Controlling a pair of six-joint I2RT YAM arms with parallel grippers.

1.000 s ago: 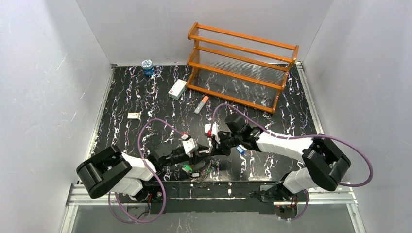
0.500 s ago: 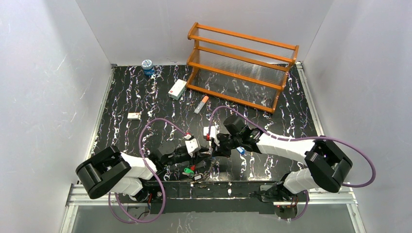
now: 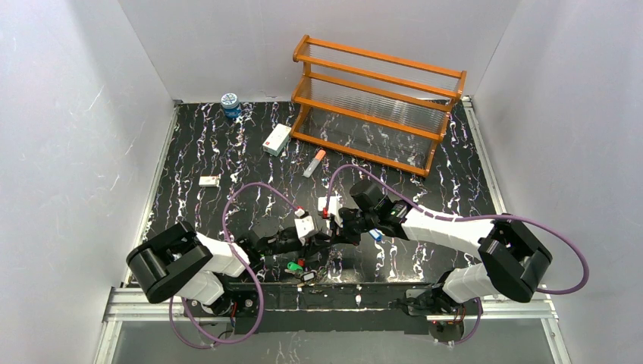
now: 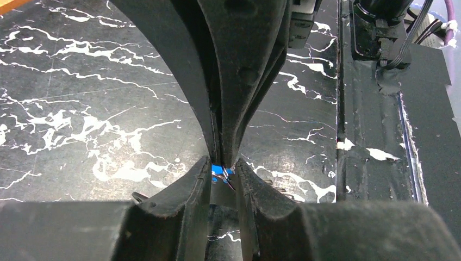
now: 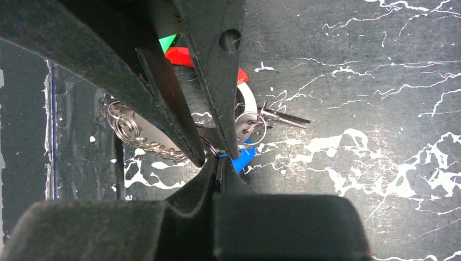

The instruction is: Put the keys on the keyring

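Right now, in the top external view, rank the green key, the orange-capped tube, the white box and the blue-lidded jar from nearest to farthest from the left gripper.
1. Green key: beside the left gripper, toward the near edge.
2. Orange-capped tube: mid-table, beyond the gripper.
3. White box: farther back and left.
4. Blue-lidded jar: far left corner.

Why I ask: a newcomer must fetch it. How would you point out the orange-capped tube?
Start at the orange wooden rack at the far side of the table. In front of its left end lie a white box and, right of it, the tube. It alone is slim, white with an orange tip.
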